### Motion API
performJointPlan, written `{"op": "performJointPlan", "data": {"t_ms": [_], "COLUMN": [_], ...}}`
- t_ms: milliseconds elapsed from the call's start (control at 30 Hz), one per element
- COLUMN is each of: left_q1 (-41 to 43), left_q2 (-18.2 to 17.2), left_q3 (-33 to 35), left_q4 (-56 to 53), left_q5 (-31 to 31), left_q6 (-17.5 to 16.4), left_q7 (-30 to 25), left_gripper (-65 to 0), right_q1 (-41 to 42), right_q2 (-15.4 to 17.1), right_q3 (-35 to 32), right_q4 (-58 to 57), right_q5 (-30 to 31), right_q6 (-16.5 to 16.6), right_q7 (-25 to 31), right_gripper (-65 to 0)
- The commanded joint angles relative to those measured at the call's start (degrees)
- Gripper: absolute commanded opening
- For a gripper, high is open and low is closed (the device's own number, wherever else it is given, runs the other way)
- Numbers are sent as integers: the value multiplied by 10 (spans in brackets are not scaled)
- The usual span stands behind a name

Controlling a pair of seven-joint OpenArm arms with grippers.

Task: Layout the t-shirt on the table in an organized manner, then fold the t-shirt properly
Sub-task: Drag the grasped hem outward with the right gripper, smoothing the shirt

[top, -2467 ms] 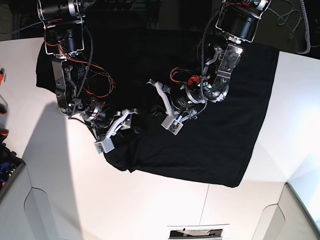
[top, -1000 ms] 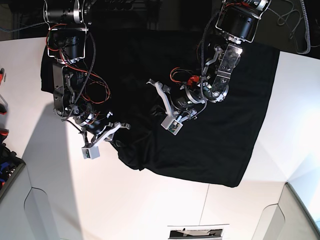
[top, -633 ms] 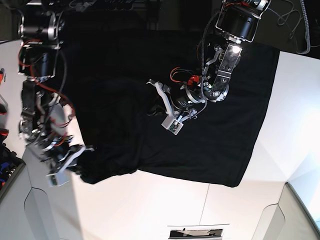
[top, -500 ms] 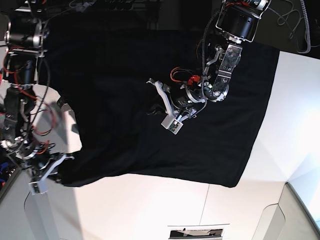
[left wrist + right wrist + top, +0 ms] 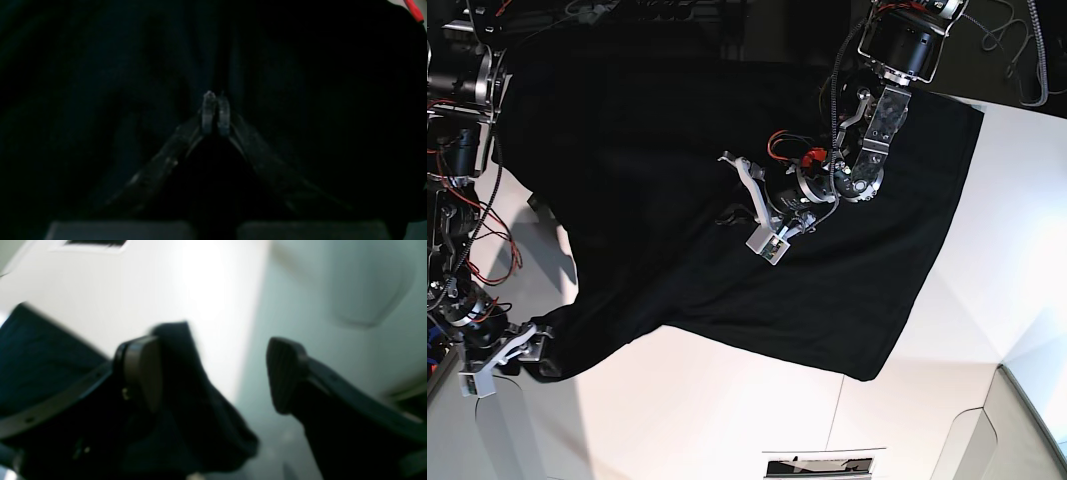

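1. The black t-shirt (image 5: 727, 200) lies spread across the white surface (image 5: 727, 420), its long axis running from the near-left corner of the base view toward the far right, with one edge sagging in folds at the left.

2. The right claw (image 5: 213, 373) sits at that near-left corner, at the edge of the surface. Its jaws stand wide apart in the wrist view, and a bunched corner of cloth drapes against the inner face of one pad without being pinched.

3. The left claw (image 5: 216, 113) is held above the middle of the shirt, tips pressed together. The wrist view is too dark to show whether a fold of cloth is caught between them.

4. Relation that matters next: the loose corner lies directly at the right claw, so the right arm is far nearer to it. The far-right hem (image 5: 927, 290) is well apart from both claws.

5. Change from earlier frames: the right arm has swung from beside the shirt's centre out to the near-left corner, dragging the cloth with it and stretching the shirt much wider; its jaws, partly open earlier, are now wider apart. The left arm has barely shifted.
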Motion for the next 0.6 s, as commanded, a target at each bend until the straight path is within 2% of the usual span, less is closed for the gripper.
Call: {"op": "performJointPlan", "data": {"t_ms": [0, 100, 167, 300, 400, 567], "left_q1": [0, 0, 0, 0, 0, 0], "left_q2": [-2, -2, -2, -2, -2, -2], "left_q3": [2, 2, 2, 2, 2, 2], "left_q4": [-1, -1, -1, -1, -1, -1], "left_q5": [22, 22, 22, 27, 35, 34], "left_q6": [0, 0, 0, 0, 0, 0], "left_q7": [35, 34, 32, 33, 33, 32], "left_gripper": [-650, -650, -650, -650, -650, -650], "right_q1": [19, 13, 5, -27, -53, -83], "right_q2": [-5, -40, -69, -122, -157, -182], "right_q3": [3, 3, 3, 3, 3, 3], "right_q4": [12, 12, 14, 43, 73, 84], "right_q5": [30, 92, 112, 119, 101, 68], "right_q6": [14, 26, 31, 32, 32, 32], "right_q7": [-9, -83, -104, -104, -101, -95], "right_gripper": [-197, -201, -205, -205, -205, -205]}}
